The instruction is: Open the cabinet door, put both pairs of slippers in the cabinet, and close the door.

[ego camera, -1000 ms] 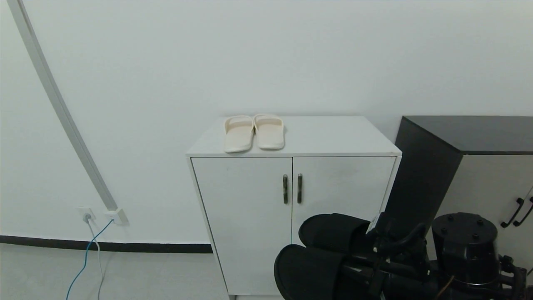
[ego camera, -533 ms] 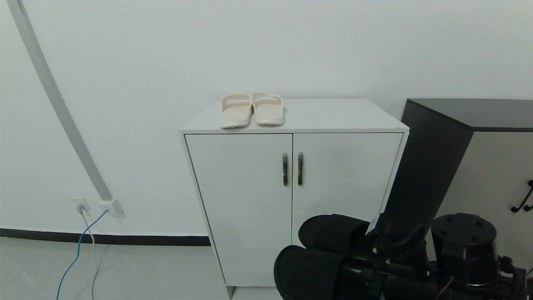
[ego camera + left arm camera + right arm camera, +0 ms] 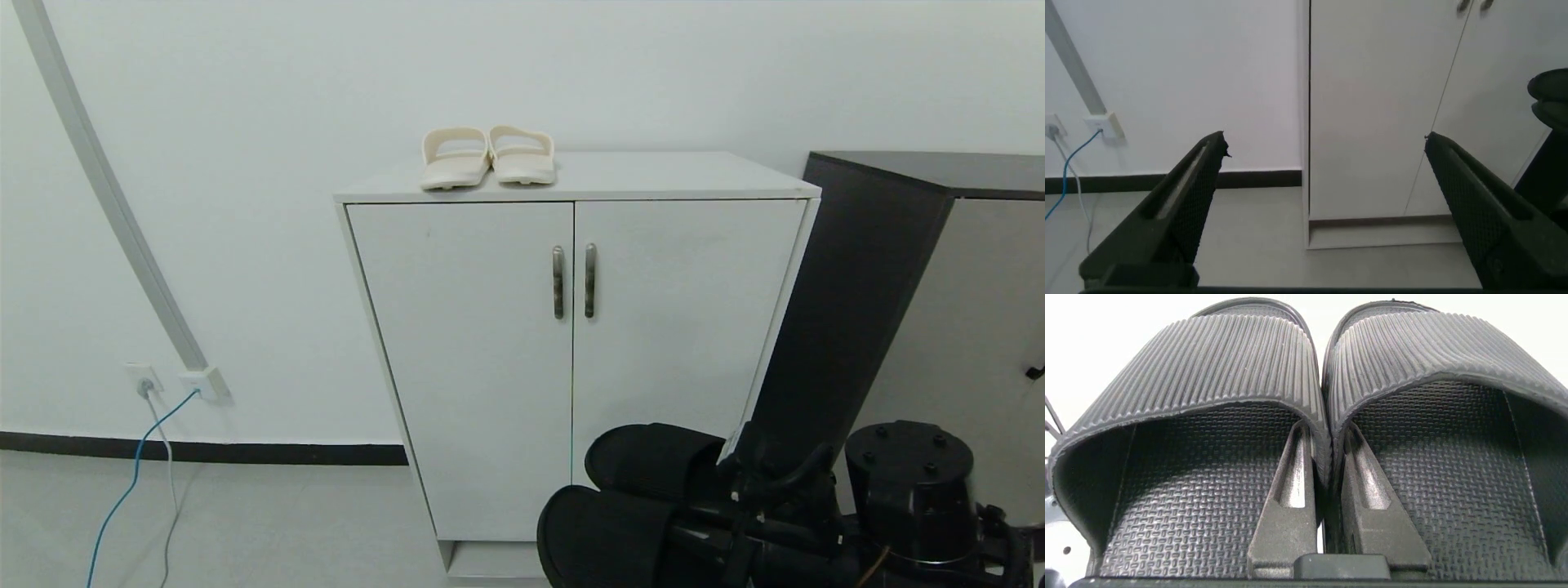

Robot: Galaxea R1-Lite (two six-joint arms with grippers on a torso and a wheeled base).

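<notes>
Head view: the shut cabinet [image 3: 653, 175] stands mid-frame. The cream slippers [image 3: 488, 155] lie on its top, upper centre, toes away from us. The black slippers [image 3: 645, 490], lower right, point lengthwise toward frame left.

Left wrist view: our left gripper [image 3: 1324, 140] gapes empty, so we judge door-opening comes next.

Right wrist view: our right gripper [image 3: 1325, 445] pinches the black pair's adjoining walls.

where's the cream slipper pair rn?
Head view: the cream slipper pair sits side by side on top of the white cabinet, near its front edge, left of centre, above the left door.
</notes>
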